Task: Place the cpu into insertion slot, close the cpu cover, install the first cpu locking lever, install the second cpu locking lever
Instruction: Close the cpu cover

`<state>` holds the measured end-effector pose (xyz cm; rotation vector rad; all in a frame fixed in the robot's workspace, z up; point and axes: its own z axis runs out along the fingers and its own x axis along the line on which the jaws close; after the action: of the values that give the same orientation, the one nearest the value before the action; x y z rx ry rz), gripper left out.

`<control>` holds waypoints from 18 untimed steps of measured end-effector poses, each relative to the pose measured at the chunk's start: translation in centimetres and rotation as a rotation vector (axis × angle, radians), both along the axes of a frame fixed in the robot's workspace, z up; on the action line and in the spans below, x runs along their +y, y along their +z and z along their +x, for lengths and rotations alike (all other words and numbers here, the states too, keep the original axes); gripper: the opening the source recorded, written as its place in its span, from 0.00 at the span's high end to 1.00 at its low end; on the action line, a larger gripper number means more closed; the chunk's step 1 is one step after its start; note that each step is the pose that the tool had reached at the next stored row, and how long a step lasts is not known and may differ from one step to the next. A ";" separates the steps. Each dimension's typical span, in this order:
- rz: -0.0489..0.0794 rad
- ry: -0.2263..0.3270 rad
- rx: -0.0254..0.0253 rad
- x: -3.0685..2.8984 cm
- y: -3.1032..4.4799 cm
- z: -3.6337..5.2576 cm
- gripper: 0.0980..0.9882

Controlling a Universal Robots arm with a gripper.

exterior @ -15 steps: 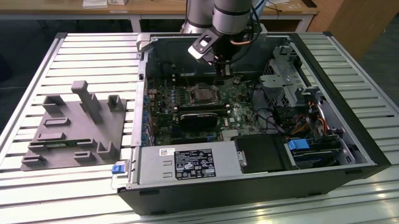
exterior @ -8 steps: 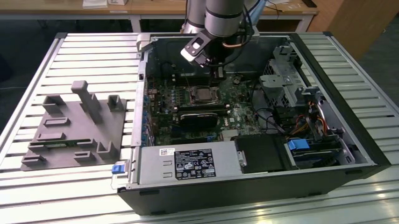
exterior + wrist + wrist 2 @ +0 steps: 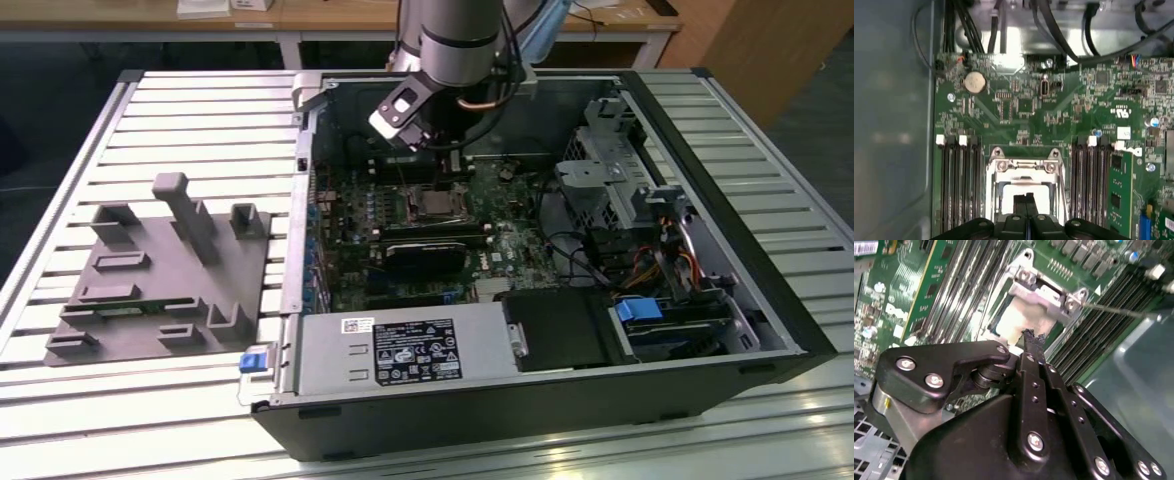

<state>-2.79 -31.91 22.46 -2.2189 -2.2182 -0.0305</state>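
An open black computer case (image 3: 787,330) lies on a slatted metal table (image 3: 200,110), with a grey moulded fixture plate (image 3: 160,270) near the exterior view's left edge. A large black label and a small white one mark its grey power supply. The small silver-rimmed insertion slot (image 3: 434,205) sits mid-board.

In the second wrist view the black gripper (image 3: 1031,337) has its jaws pressed together, seemingly holding nothing. It is over the pale silvery square cpu (image 3: 1019,320), which is seated under the thin silvery cpu cover (image 3: 1041,292).

In the first wrist view the green circuit board (image 3: 1054,110) lies bare beyond the socket.
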 end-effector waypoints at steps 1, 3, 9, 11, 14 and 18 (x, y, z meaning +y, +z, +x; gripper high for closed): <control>0.000 0.000 -0.0001 -0.06 -0.09 -0.16 0.99; 0.000 0.001 -0.0002 -0.14 -0.27 -0.50 0.99; 0.000 0.001 -0.0001 -0.17 -0.75 -1.66 0.99; 0.000 0.001 -0.0001 -0.17 -0.91 -2.01 0.99; 0.000 0.001 -0.0002 -0.16 -1.28 -2.23 0.99; 0.000 0.001 0.0000 -0.16 -1.90 -2.29 0.99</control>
<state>-5.08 -32.07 20.57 -2.2173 -2.2196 -0.0307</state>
